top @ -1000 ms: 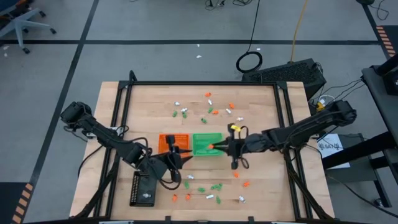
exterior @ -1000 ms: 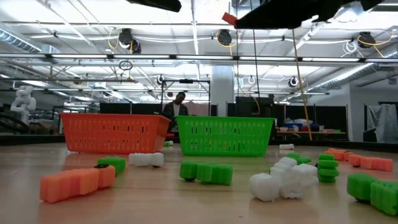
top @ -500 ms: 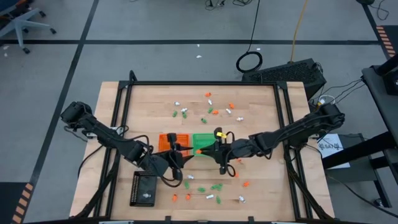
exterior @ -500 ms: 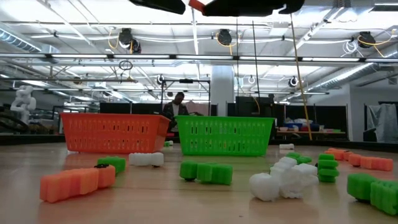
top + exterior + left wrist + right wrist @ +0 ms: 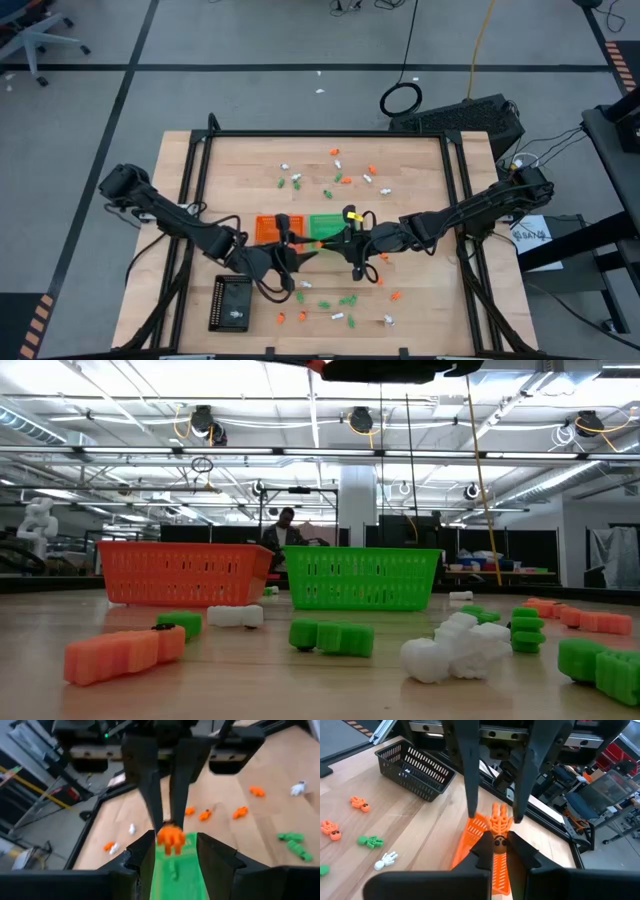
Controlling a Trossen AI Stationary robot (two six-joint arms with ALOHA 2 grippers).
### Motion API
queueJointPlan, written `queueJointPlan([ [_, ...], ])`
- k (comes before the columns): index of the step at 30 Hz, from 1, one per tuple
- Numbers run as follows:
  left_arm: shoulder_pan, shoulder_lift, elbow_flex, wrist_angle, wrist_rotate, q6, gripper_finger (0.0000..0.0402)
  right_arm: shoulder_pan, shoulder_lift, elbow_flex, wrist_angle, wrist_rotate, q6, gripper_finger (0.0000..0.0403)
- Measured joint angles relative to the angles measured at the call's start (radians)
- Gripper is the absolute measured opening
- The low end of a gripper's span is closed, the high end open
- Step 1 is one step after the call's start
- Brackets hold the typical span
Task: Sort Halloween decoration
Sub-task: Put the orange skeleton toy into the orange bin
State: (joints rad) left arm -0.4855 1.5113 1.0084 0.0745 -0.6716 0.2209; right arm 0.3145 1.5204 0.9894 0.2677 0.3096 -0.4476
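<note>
- Nearest me, on the near side of the green tray [image 5: 330,226]: loose trinkets [image 5: 345,300] lie on the worktop [image 5: 420,180] in orange, green and white. The black tray [image 5: 232,303] sits off toward the left arm. I leave all of that alone for now.
- The step in hand looks like a mid-air handover above the green tray's edge, on the side next to the orange tray [image 5: 272,228].
- The right jaws are pinched closed on one orange trinket [image 5: 498,825], gripping its lower end. Its upper part sticks out free.
- The left jaws are part-open and hold nothing. One finger sits either side of that trinket, and I see no contact yet.
- To do it well, I'd centre the left jaws on the free end and close until firm.
- Only then would I release the right jaws, and pull them straight back so the fingers don't clash.
- It's an orange piece, so I'd carry it over the orange tray and drop it low.
- The risk is releasing early, which would drop it into the green tray.
- Beyond the green tray there are more scattered trinkets [image 5: 340,178] for later picks.
</note>
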Motion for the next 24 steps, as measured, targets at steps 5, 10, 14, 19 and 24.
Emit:
queueJointPlan([
  [5, 0.016, 0.028, 0.0, 0.017, 0.017, -0.002, 0.0103, 0.001, 0.0, -0.001, -0.009, 0.0, 0.002, 0.0011],
  [10, 0.015, 0.03, 0.0, 0.017, 0.013, -0.004, 0.006, 0.001, 0.0, -0.002, -0.017, -0.001, 0.016, 0.0011],
  [14, 0.013, 0.03, 0.0, 0.014, -0.006, -0.004, 0.0032, 0.001, 0.0, -0.002, -0.018, 0.002, 0.016, 0.0011],
  [19, 0.013, 0.03, 0.0, 0.014, -0.007, -0.004, 0.0019, 0.001, 0.0, -0.002, -0.017, 0.002, 0.017, 0.0013],
  [24, 0.012, 0.031, 0.0, 0.014, -0.006, 0.0, 0.0017, 0.006, 0.0, -0.001, -0.04, 0.004, 0.065, 0.0056],
])
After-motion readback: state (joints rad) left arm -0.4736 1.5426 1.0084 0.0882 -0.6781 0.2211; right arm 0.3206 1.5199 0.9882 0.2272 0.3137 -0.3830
